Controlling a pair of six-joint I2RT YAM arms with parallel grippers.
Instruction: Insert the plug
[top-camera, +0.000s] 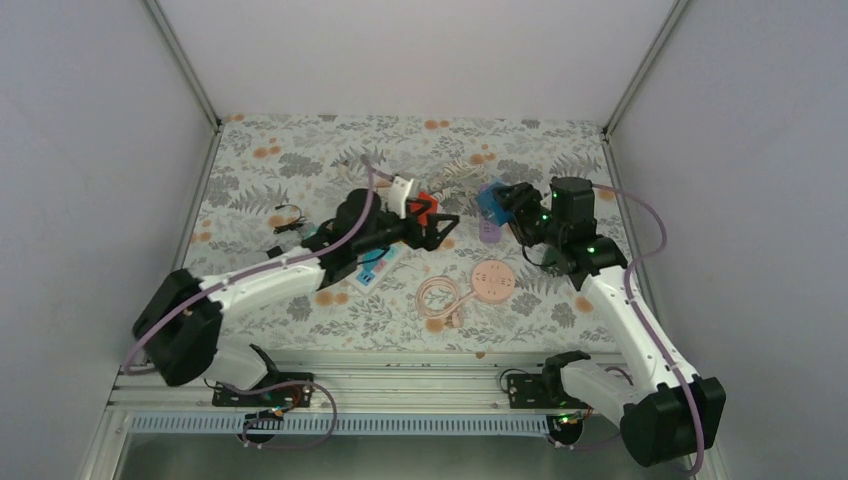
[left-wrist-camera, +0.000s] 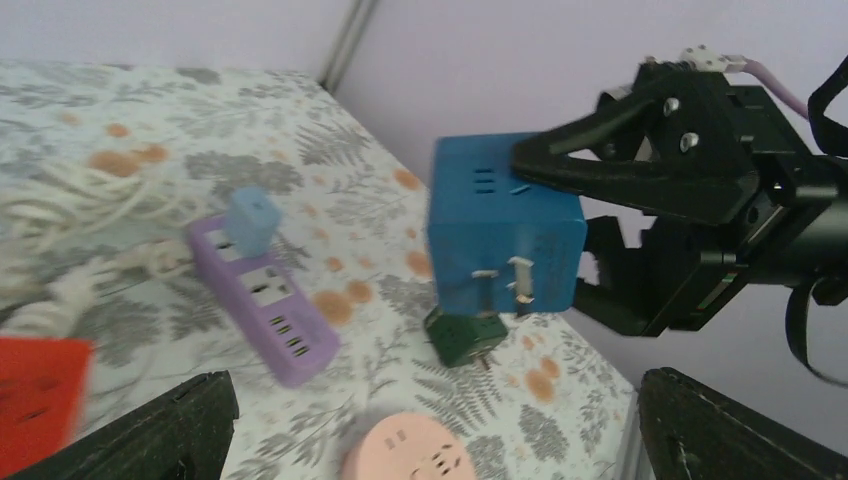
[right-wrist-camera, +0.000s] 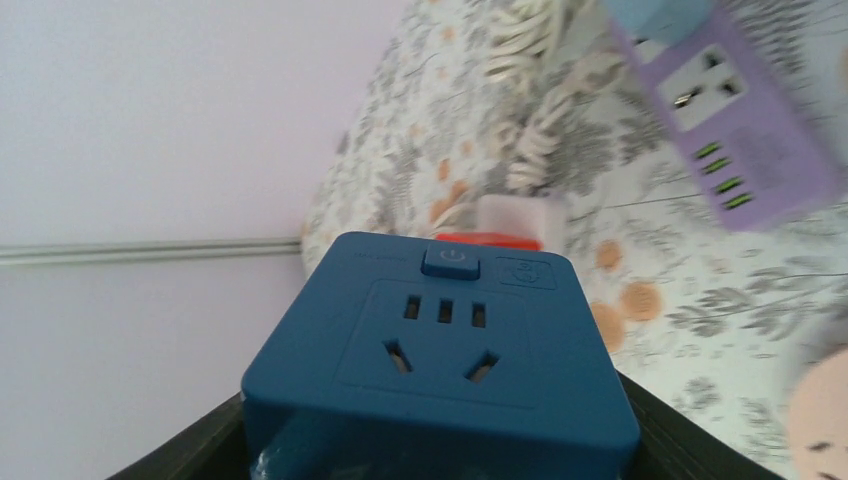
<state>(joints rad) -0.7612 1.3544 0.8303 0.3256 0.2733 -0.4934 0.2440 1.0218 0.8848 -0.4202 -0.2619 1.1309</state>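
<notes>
My right gripper (top-camera: 507, 206) is shut on a blue cube adapter (top-camera: 491, 203) and holds it above the table. In the left wrist view the cube (left-wrist-camera: 505, 225) shows its metal prongs (left-wrist-camera: 512, 281) on the side facing that camera, with the right gripper's black fingers (left-wrist-camera: 610, 165) above and below it. In the right wrist view its socket face (right-wrist-camera: 445, 335) fills the lower frame. A purple power strip (top-camera: 488, 232) lies under it on the table, also in the left wrist view (left-wrist-camera: 268, 305) and the right wrist view (right-wrist-camera: 740, 130). My left gripper (left-wrist-camera: 435, 385) is open and empty.
A light blue adapter (left-wrist-camera: 252, 220) stands on the purple strip. A green cube (left-wrist-camera: 465, 336) and a pink round socket (top-camera: 492, 281) lie nearby. A red cube (top-camera: 422, 207) sits beside my left gripper. White cord (top-camera: 450, 175) lies at the back, a pink coil (top-camera: 440, 298) in front.
</notes>
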